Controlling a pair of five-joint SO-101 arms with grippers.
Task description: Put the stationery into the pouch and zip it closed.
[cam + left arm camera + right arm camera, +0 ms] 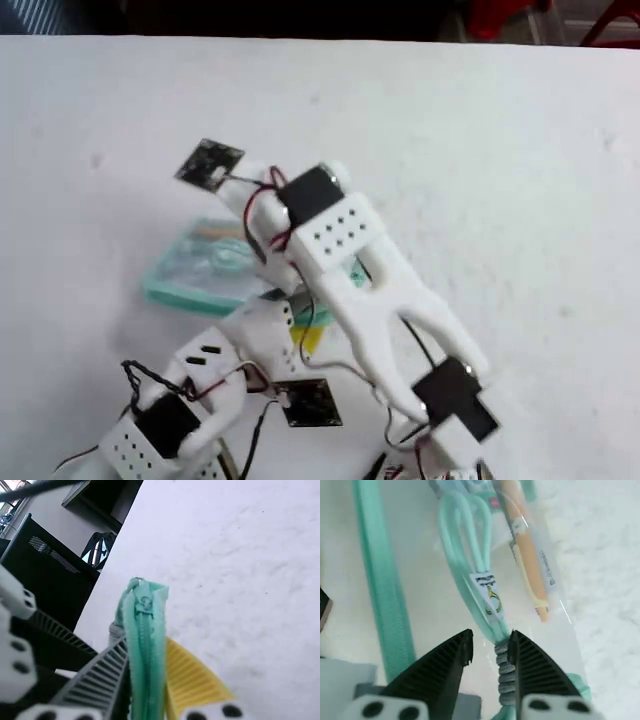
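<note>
- Pouch: clear with teal edging, lying flat on the white table, with an orange pen inside.
- Left end effector: clamped on the pouch's teal zipper end.
- Right end effector: narrowly parted over the pouch, with the teal pull loop running between its fingers.

The table is white with a faintly mottled top, and its far edge meets a dark strip of room. A clear pouch with mint-green edging lies flat on it, left of centre and about midway between front and back. The right wrist view shows the pouch against the table, with an orange pen inside the pouch.
</note>
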